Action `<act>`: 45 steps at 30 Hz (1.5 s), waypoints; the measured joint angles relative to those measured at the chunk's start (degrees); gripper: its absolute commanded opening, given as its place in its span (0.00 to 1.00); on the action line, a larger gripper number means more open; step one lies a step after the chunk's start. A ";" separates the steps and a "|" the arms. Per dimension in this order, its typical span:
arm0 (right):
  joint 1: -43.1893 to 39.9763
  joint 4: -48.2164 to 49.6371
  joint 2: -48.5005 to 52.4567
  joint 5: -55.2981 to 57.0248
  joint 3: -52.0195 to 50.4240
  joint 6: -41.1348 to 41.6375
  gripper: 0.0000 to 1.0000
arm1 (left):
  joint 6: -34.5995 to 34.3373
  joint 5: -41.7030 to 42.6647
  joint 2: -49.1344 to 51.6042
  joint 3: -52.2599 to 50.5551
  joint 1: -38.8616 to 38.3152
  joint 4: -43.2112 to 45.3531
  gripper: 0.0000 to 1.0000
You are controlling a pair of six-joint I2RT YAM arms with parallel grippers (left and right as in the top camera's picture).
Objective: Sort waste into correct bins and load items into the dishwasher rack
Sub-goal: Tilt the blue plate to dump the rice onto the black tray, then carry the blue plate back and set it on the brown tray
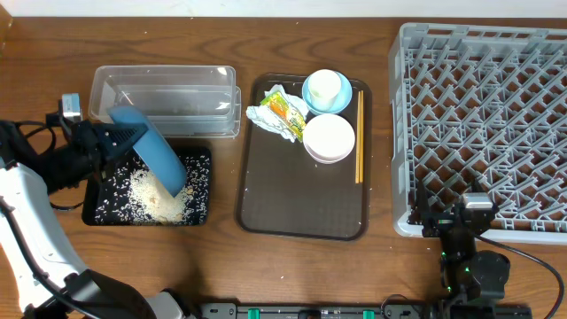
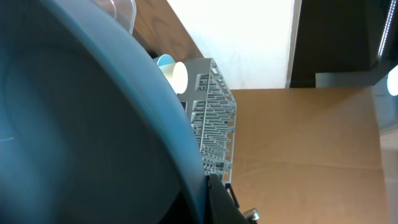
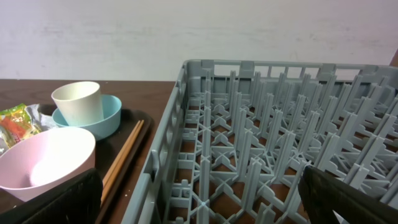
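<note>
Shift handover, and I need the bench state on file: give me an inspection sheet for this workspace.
Surface: wooden table.
Job's things: large dark-blue bowl tilted over black tray holding rice; clear tub behind it; light-blue bowl, white-pinkish bowl, chopsticks, napkin and wrapper on serving tray; dishwasher rack holds nothing.
Clutter: white cup inside light-blue bowl.
Grippers: left gripper, jaws shut on the dark-blue bowl; right gripper open, at the rack's near edge.
Cables: black cable by left arm; another behind right arm.
Surroundings: white wall.
</note>
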 measured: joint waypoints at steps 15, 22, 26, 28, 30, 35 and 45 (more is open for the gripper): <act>0.00 -0.02 0.00 0.00 0.00 0.00 0.99 | 5.64 0.37 0.44 -0.02 3.52 -7.32 0.06; 0.00 -0.02 0.00 0.00 0.00 0.00 0.99 | 7.32 -0.44 0.61 -0.02 3.56 -8.74 0.06; 0.00 -0.02 0.00 0.00 0.00 0.00 0.99 | 9.79 -0.17 0.63 -0.02 3.32 -17.92 0.06; 0.00 -0.02 0.00 0.00 0.00 0.00 0.99 | 12.09 0.00 0.46 -0.04 2.32 -19.08 0.06; 0.00 0.00 0.00 0.00 0.00 0.00 0.99 | 13.77 -0.02 0.22 -0.04 0.70 -19.10 0.06; 0.00 0.00 0.00 0.00 0.00 0.00 0.99 | 16.09 -0.70 -1.97 -0.04 -8.09 -19.04 0.06; 0.00 -0.02 0.00 0.00 0.00 0.00 0.99 | 10.67 -3.17 -4.39 -0.13 -36.06 -4.24 0.06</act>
